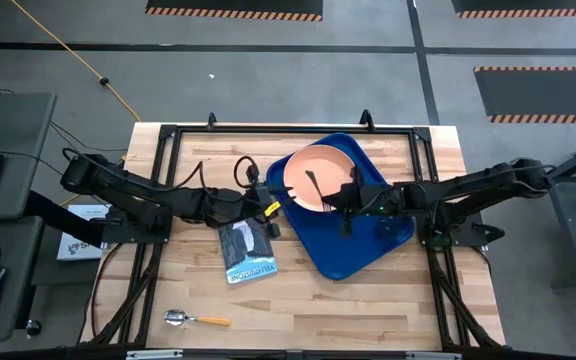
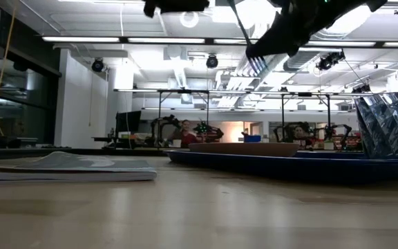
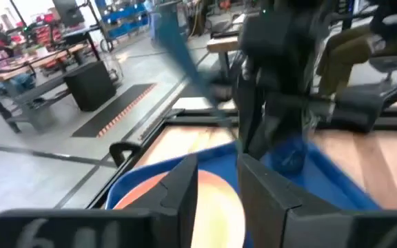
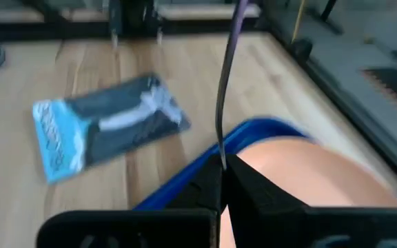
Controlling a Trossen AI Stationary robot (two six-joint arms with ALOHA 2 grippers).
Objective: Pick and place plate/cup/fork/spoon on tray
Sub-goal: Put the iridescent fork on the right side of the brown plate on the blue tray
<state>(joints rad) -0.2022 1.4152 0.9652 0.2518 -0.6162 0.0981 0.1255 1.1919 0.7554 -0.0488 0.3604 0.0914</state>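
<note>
The dark blue tray (image 1: 368,245) lies at the table's middle right. The peach plate (image 1: 313,165) rests on the tray's far left part. My right gripper (image 1: 345,203) hangs above the tray at the plate's near right edge, shut on the teal fork (image 4: 225,83). My left gripper (image 3: 216,200) is open and empty just left of the plate. The see-through cup (image 2: 387,124) shows at the right of the low view. The orange-handled spoon (image 1: 196,319) lies on the wood near the front left. My right gripper pinches one end of the fork's slim shaft (image 4: 220,148) between its two fingertips. The fingers come from the table's right side. The fork sticks out past the fingertips over the plate, lifted clear of the plate and tray; it also shows in the low view (image 2: 242,28).
A blue-and-white booklet (image 1: 246,250) lies flat on the wood left of the tray, near my left gripper. A black frame rail (image 1: 288,130) runs along the table's far edge. People and other workbenches show in the room beyond.
</note>
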